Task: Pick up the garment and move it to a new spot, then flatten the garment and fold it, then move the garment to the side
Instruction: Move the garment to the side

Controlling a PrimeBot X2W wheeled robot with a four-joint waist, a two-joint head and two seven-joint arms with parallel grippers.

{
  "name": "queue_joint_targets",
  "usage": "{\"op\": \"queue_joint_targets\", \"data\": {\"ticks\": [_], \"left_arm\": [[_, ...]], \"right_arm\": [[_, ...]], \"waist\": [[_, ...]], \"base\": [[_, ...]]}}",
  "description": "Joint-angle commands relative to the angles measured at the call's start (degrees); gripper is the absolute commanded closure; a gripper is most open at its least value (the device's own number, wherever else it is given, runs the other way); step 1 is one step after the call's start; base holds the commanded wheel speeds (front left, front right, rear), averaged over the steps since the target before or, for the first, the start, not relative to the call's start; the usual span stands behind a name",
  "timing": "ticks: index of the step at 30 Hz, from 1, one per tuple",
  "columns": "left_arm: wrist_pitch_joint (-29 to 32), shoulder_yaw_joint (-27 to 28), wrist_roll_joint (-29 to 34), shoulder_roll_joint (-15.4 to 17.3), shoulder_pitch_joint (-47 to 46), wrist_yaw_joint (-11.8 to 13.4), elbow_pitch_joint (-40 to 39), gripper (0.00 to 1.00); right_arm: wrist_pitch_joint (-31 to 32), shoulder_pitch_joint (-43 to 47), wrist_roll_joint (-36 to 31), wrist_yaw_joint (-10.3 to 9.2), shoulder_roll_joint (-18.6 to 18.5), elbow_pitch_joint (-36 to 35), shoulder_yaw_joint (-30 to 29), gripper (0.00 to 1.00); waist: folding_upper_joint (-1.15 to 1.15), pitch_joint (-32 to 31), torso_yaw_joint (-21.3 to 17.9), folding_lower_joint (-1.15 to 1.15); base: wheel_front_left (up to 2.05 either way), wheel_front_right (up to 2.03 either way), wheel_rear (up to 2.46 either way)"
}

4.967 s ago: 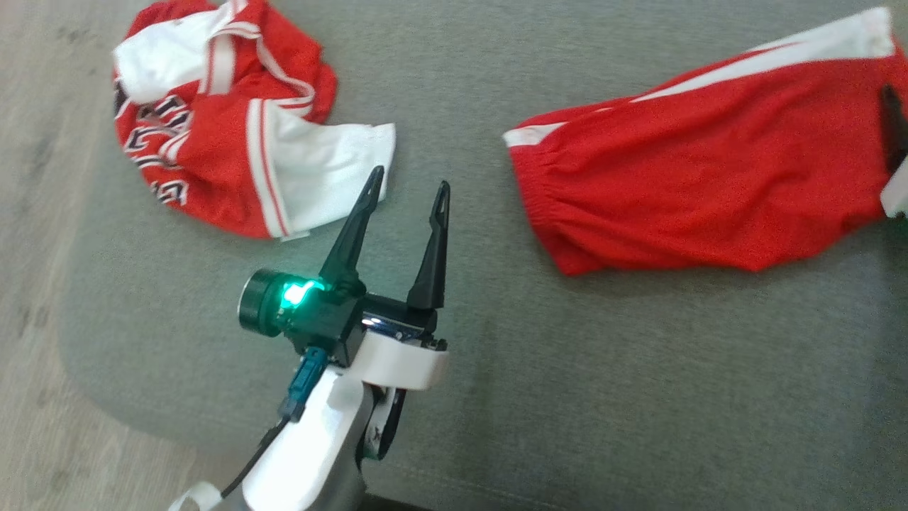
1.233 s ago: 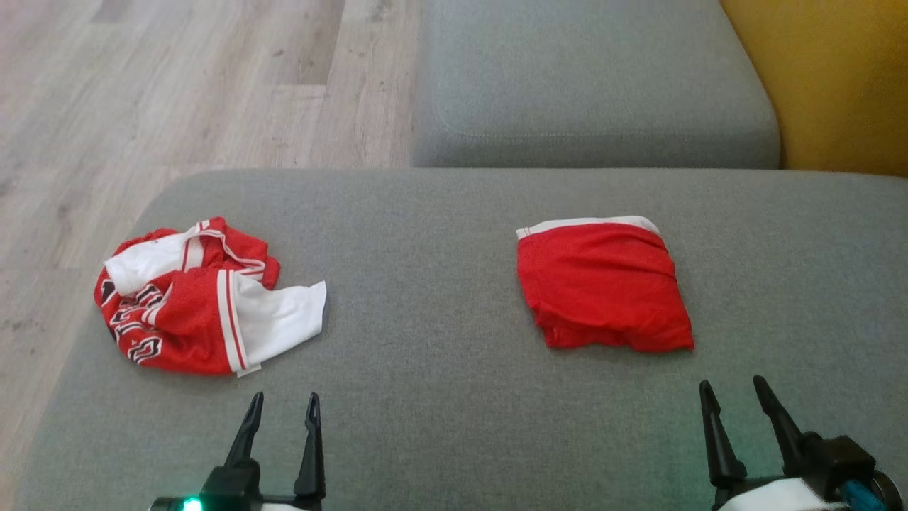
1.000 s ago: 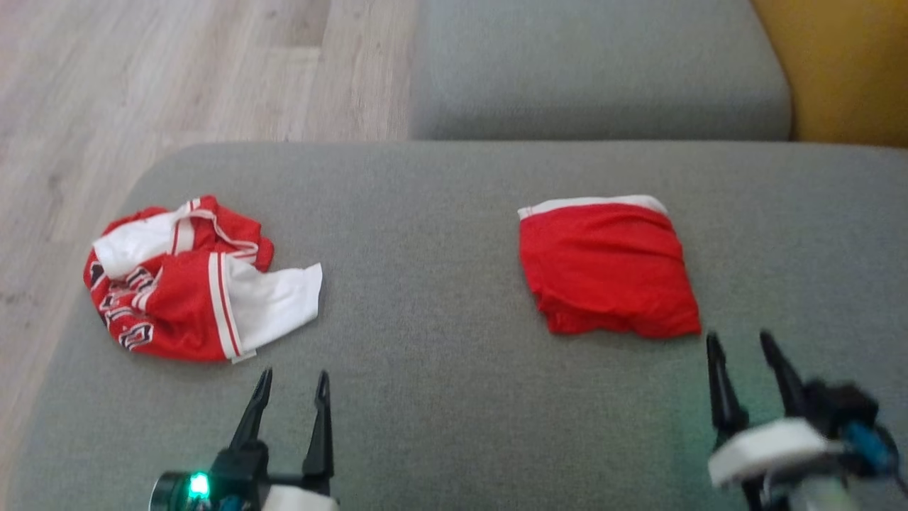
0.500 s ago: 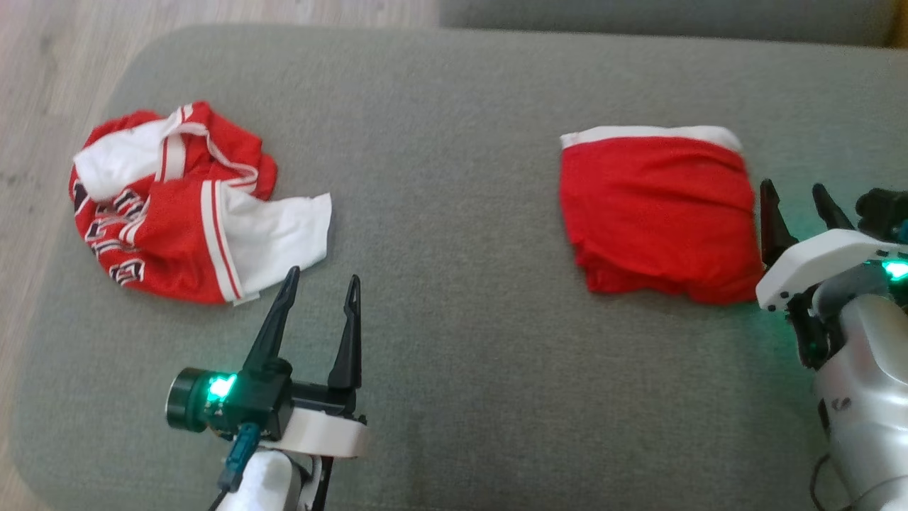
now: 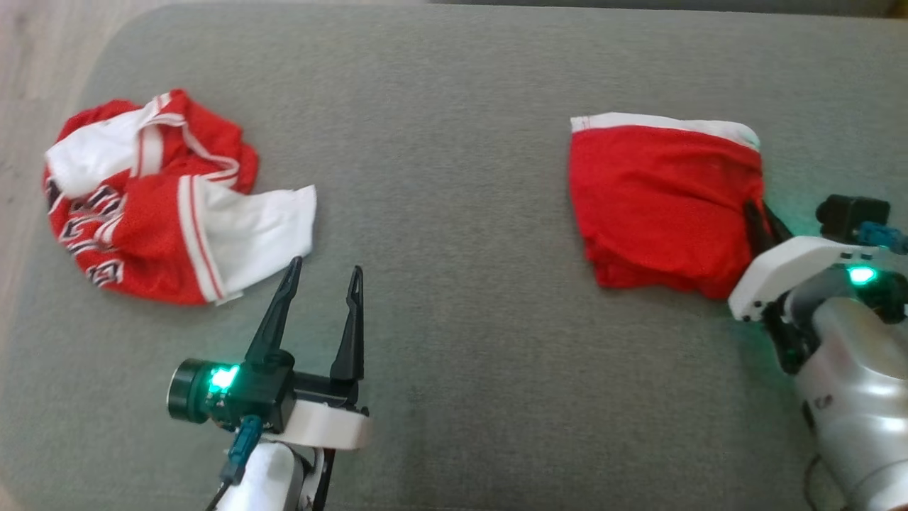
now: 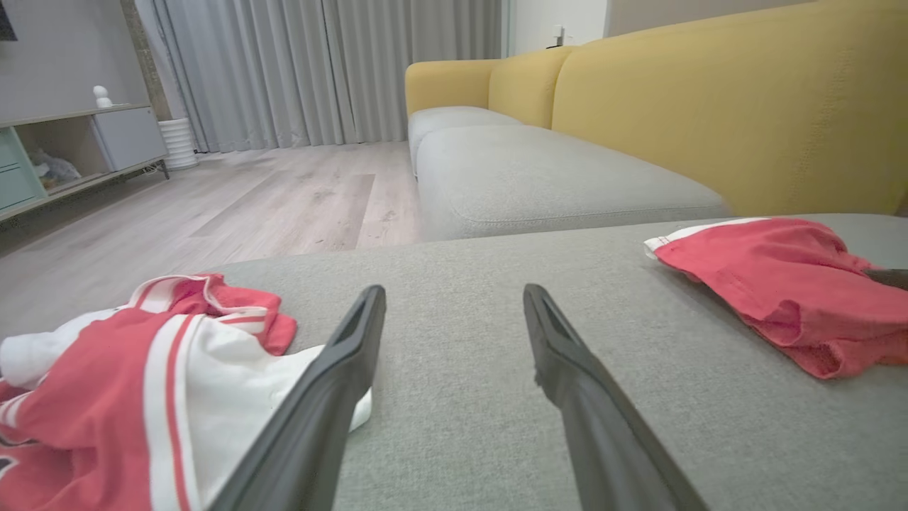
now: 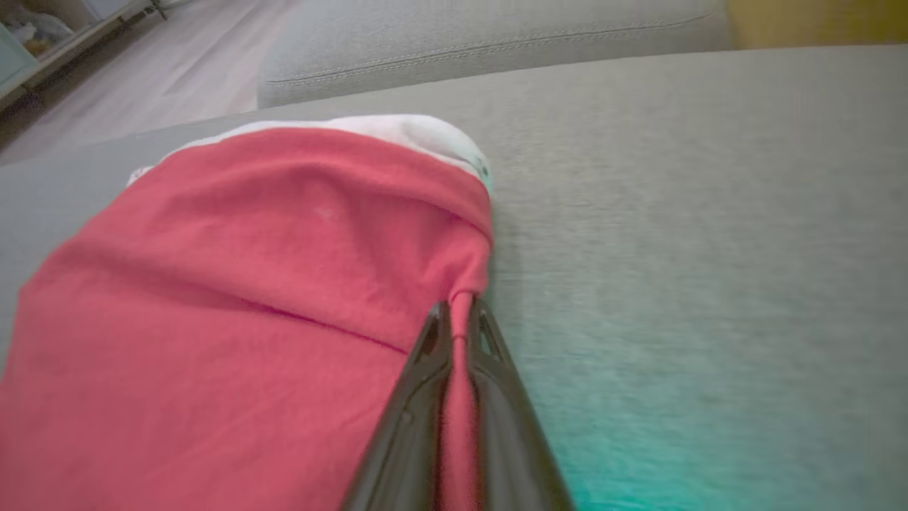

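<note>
Garment point(image 5: 660, 206) point(image 7: 248, 284): red shorts folded into a rough square. White side strip along far edge, several layers stacked at near edge, fabric lightly rumpled. It lies on the right part of the grey cushion point(image 5: 454, 142), flat except for the right edge, which is puckered into a small ridge. The right gripper point(image 5: 759, 216) point(image 7: 459, 312) has it there: jaws closed tight on a pinch of red cloth, w/ a thin strip squeezed btwn the two fingers. Rest of the garment spreads to the left of the fingers in the right wrist view.

Left gripper point(image 5: 325, 268) point(image 6: 454, 292) is well apart, over bare cushion at front-left. Jaws wide apart, nothing in them, green light on its wrist. Just beyond its left finger is a crumpled jersey point(image 5: 142, 213) point(image 6: 106, 383), red & white w/ striped trim and black-and-white lettering, bunched at the cushion's left end.

Left wrist view, background: second grey cushion point(image 6: 553, 177), yellow sofa back point(image 6: 709, 106), wood floor point(image 6: 248, 206).
</note>
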Motion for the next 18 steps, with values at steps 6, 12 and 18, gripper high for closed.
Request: {"op": "queue_joint_targets", "data": {"ticks": [6, 12, 18], "left_arm": [[-0.28, 1.94, 0.77, 0.06, -2.90, 0.30, -4.49, 0.00], [-0.28, 1.39, 0.79, 0.04, -5.29, 0.28, -6.86, 0.00], [-0.28, 0.58, 1.59, 0.03, -8.80, -0.34, -8.45, 0.00]], "right_arm": [[-0.68, -1.17, 0.48, 0.37, -9.67, -0.14, 3.06, 1.00], [-1.18, -2.28, -0.23, 0.37, -20.78, -0.05, 2.87, 1.00], [-3.11, -5.42, -1.40, 0.37, -29.78, 1.46, -1.06, 1.00]], "waist": [[0.00, 2.27, -4.43, 0.00], [0.00, 7.43, -6.38, 0.00], [0.00, 13.28, -6.85, 0.00]], "base": [[0.00, 0.00, 0.00], [0.00, 0.00, 0.00], [0.00, 0.00, 0.00]]}}
